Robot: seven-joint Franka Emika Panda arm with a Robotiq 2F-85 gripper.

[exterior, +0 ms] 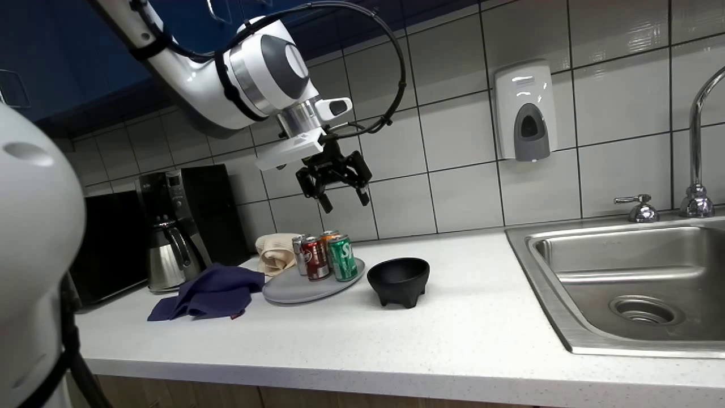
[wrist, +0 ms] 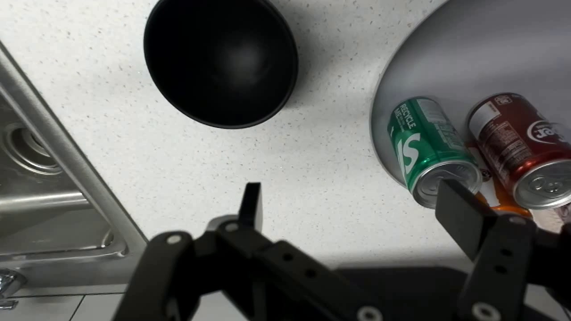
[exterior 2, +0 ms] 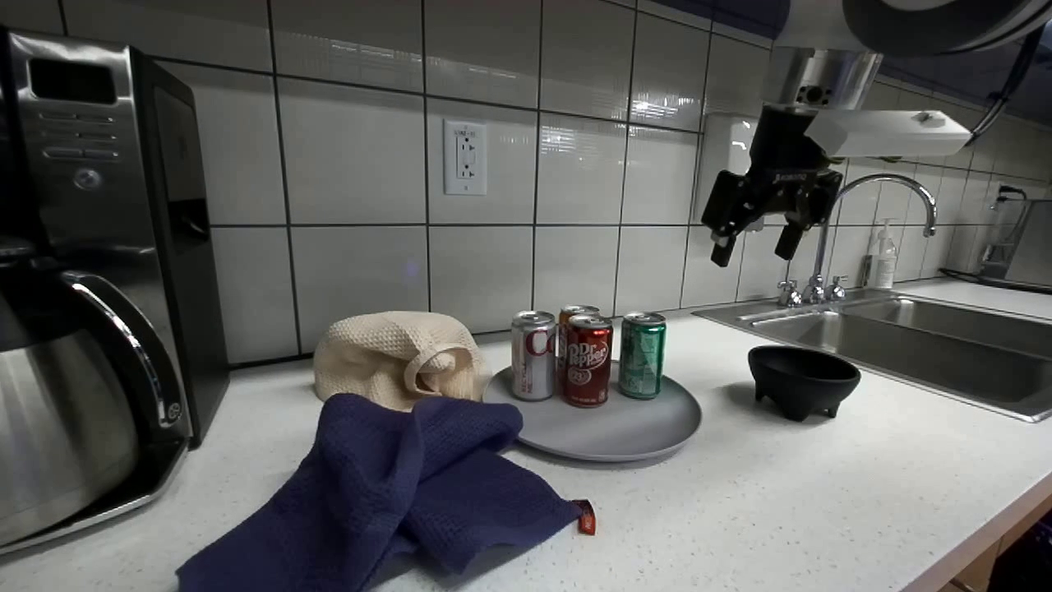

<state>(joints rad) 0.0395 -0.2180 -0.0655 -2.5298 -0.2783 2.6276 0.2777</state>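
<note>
While the claw hangs above the counter, I read its fingers as wide apart, empty and clear of contact. Farther down, in both exterior views, the black bowl stands right of the grey plate, on which the green can stands right of the red can.

Counter (speckled white), gray plate, bowl, navy cloth
</note>
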